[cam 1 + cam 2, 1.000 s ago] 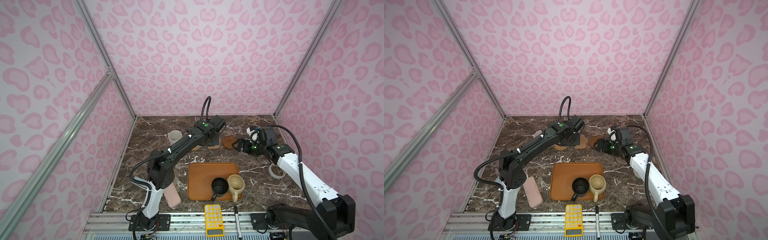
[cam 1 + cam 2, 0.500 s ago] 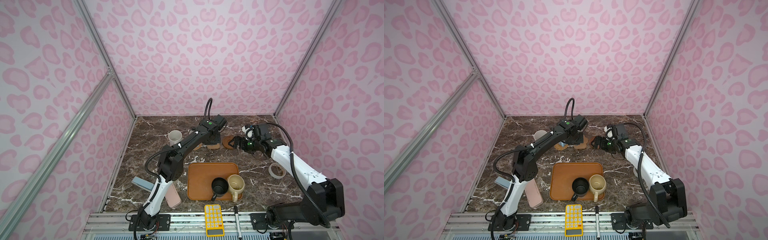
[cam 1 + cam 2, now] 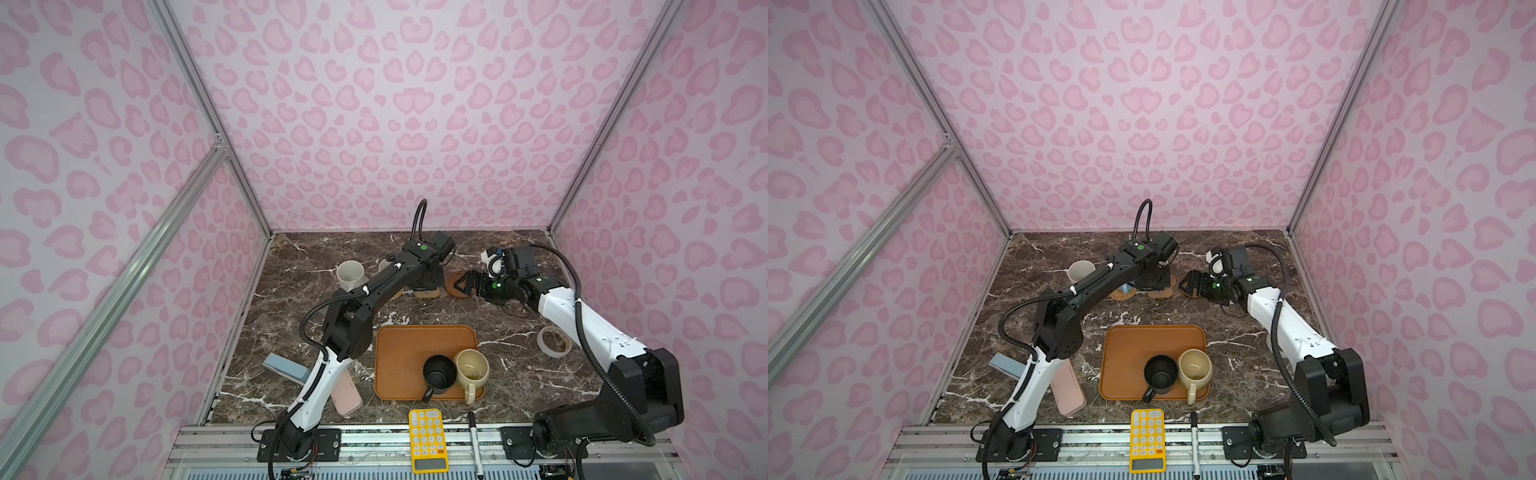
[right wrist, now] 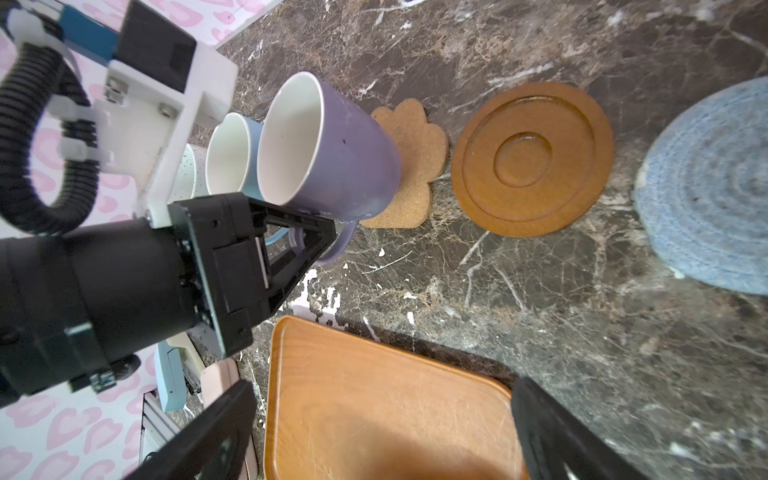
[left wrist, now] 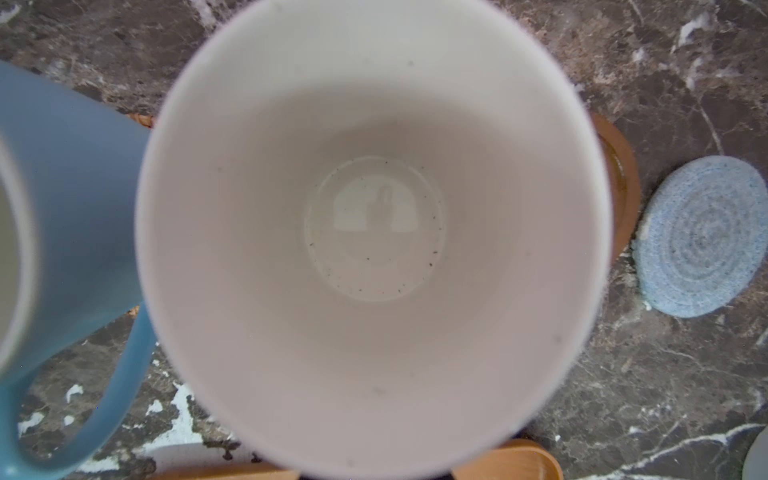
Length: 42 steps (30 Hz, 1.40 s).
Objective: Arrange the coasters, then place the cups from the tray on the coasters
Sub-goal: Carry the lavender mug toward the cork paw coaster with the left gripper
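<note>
Right wrist view: left gripper (image 4: 297, 245) jaws clamp lavender cup (image 4: 345, 166) handle.

A black cup (image 3: 1160, 374) and a cream cup (image 3: 1194, 366) are seen side by side on the orange tray (image 3: 1129, 353). A white cup (image 3: 1080, 271) is set far back on the dark tabletop (image 3: 1237, 345). A yellow calculator (image 3: 1146, 440) is laid in front of the tray, beside a pen (image 3: 1194, 440).

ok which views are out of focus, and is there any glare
Left wrist view: the lavender cup fills the frame with a blurred rim, a pale reflection on its bottom; the light blue cup is blurred too, the grey-blue coaster sharper. Right wrist view: the wooden coaster is crisp. Both top views: sharp, evenly lit.
</note>
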Available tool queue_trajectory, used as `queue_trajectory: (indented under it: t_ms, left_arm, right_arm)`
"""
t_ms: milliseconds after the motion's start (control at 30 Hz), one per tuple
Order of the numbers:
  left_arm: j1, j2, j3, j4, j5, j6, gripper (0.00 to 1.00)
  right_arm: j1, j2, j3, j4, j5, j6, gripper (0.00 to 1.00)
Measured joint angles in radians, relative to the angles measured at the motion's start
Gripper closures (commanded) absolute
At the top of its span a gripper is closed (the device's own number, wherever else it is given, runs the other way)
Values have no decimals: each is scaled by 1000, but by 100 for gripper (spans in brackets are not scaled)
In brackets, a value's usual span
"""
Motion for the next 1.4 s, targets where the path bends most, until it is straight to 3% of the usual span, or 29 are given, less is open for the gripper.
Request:
queue_trajectory:
  t_ms: [1100, 1400]
  left_arm:
    - [8, 56, 29, 2, 19, 26, 97]
    - [9, 66, 33, 5, 36, 26, 88]
  right_arm:
    - [23, -9, -94, 22, -8, 12, 3]
    - [35, -8, -105, 39, -7, 16, 3]
